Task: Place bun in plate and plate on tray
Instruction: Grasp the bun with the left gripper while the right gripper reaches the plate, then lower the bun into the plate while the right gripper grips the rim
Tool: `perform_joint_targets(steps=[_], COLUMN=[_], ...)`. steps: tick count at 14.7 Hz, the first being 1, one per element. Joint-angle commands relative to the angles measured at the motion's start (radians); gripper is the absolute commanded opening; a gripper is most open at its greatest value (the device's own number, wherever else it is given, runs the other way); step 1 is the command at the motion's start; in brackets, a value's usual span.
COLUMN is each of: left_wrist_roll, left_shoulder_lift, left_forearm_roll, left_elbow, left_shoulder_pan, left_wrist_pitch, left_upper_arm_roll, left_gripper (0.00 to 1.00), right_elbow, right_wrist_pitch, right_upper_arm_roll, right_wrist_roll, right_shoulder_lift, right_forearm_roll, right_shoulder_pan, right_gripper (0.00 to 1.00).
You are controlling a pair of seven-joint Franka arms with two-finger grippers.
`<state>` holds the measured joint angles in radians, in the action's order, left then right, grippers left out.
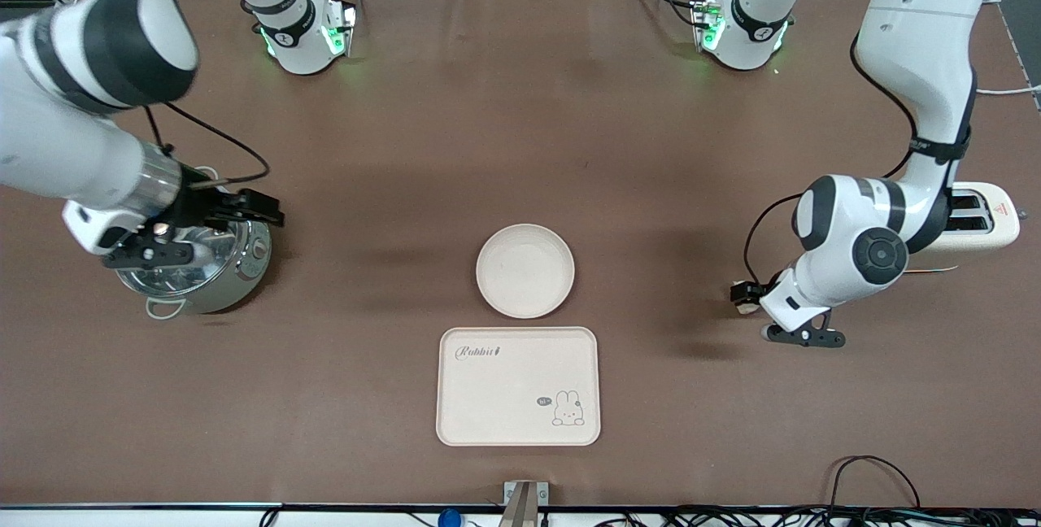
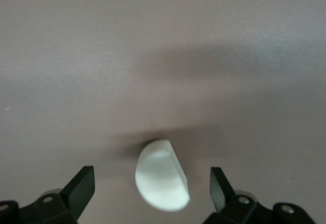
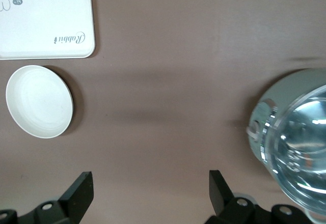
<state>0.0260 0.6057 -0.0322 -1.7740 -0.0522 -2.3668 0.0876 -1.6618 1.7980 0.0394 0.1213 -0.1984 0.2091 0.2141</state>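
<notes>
Left tool [image 2: 150,188] low over worktop [image 1: 651,145], jaws wide either side of bun [image 2: 162,176], not touching; plate [image 1: 525,271] empty, just beside tray [image 1: 518,386]; right tool [image 3: 147,193] wide above pot [image 1: 195,267], moving

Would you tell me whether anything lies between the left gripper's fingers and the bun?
Nothing does: the left wrist view shows the bun on bare brown table between the open left gripper's fingers, untouched.

Brown matte table [image 1: 520,128], soft shadows. Grey floor strip above its top edge; cables [image 1: 813,515] along the table's near edge.
</notes>
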Motion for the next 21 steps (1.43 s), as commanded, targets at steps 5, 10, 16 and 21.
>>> perform_joint_targets(steps=[5, 10, 16, 21], left_wrist_roll=[0.023, 0.026, 0.489, 0.69], left_shoulder_lift=[-0.014, -0.055, -0.026, 0.132], left_forearm_roll=[-0.02, -0.02, -0.02, -0.012], left_elbow=[-0.12, -0.125, 0.132, 0.254], left_shoulder_pan=[0.005, 0.005, -0.191, -0.343], left_wrist_pitch=[-0.144, -0.129, 0.109, 0.063], left_upper_arm_roll=[0.006, 0.053, 0.158, 0.159], left_gripper=[0.56, 0.1, 0.07, 0.08], right_elbow=[-0.248, -0.248, -0.221, -0.145], right_wrist_pitch=[0.409, 0.61, 0.819, 0.913], right_upper_arm_roll=[0.007, 0.008, 0.008, 0.008], right_wrist_roll=[0.179, 0.276, 0.299, 0.331], right_shoulder_lift=[-0.027, -0.151, -0.335, -0.476], right_forearm_roll=[0.108, 0.228, 0.311, 0.335], right_shoulder_pan=[0.174, 0.298, 0.405, 0.476], right_gripper=[1.0, 1.0, 1.0, 1.0])
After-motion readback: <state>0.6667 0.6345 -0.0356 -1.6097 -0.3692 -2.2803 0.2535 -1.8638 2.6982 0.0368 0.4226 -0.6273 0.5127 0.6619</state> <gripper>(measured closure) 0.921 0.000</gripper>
